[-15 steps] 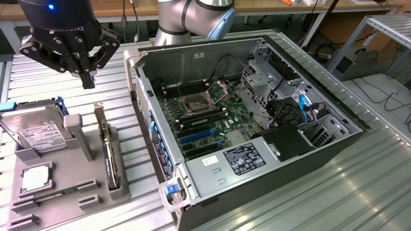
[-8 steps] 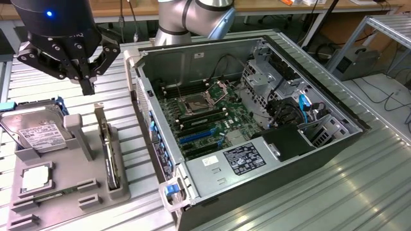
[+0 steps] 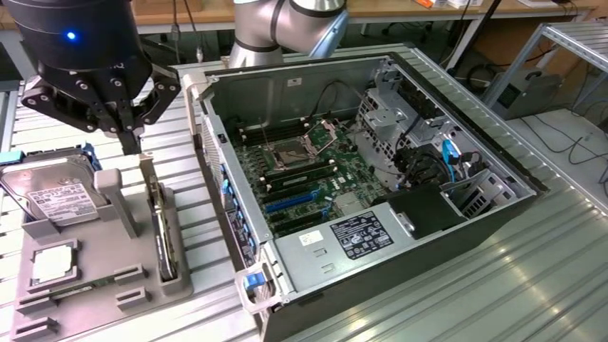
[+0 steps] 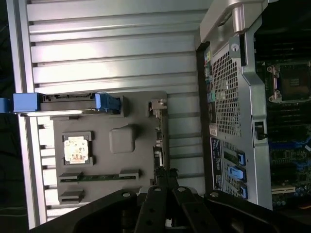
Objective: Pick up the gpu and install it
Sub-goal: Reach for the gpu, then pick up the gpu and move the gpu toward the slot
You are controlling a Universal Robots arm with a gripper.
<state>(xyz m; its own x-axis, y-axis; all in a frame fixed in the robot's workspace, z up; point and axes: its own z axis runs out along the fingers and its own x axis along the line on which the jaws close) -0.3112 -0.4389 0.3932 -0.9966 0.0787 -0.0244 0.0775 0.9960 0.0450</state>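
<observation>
Above the grey tray [image 3: 95,246] on the bench [image 3: 475,285], the jaws are held together, empty, just over the graphics card [image 3: 164,231], which is stood on edge in a tray slot.

Open air lies over the gray fixture [image 3: 95,246], though the gpu [image 3: 167,235] stands close between a gray post [image 3: 112,199] and the computer case [image 3: 216,135], whose inside is crowded by cables [image 3: 423,160] toward the exterior view's right.

The exterior view looks down at a slant, close above the tabletop [image 3: 494,285]; the wrist view faces straight down past the end effector [image 4: 163,177]. Both share the grey fixture [image 3: 105,249] [image 4: 104,160] and computer case [image 3: 285,92] [image 4: 228,87]
</observation>
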